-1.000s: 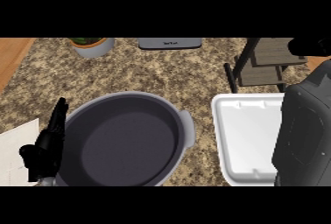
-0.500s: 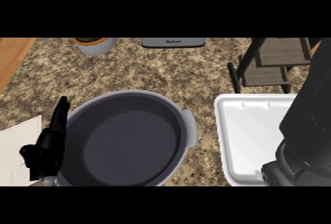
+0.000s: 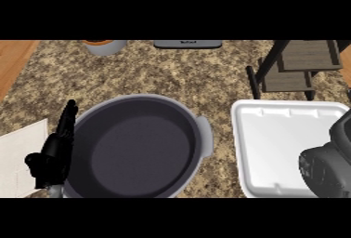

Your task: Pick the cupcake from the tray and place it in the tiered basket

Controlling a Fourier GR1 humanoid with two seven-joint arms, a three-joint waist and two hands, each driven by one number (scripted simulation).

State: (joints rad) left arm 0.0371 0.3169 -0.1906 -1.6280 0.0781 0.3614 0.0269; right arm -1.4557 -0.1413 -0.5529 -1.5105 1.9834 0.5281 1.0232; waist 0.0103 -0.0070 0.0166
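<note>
On the speckled stone counter (image 3: pixel 178 74) we see a large grey pot (image 3: pixel 140 146) filling the middle of the view, its dark inside facing up and a handle lug jutting from its right rim. Just right of it sits the white tray (image 3: pixel 284 139), a shallow rectangular dish whose visible floor is bare; we cannot find the cupcake on it, and whatever lies at its lower right corner is hidden.

That corner is covered by our right hand (image 3: pixel 328 169), a dark rounded mass coming in from the right edge over the tray. We cannot tell whether its fingers are spread or curled, nor whether they hold anything.

Our left hand (image 3: pixel 56 153) shows at the pot's left rim, fingers straight and pointing up along the rim, resting and holding nothing. Beside it lies a white sheet (image 3: pixel 19 160) at the left edge.

Behind the tray, at upper right, stands the tiered basket (image 3: pixel 295 69), dark-framed with brownish shelves. Along the far edge are a grey plant pot with an orange rim (image 3: pixel 104 45) and a grey appliance (image 3: pixel 188 44), both partly cut off.
</note>
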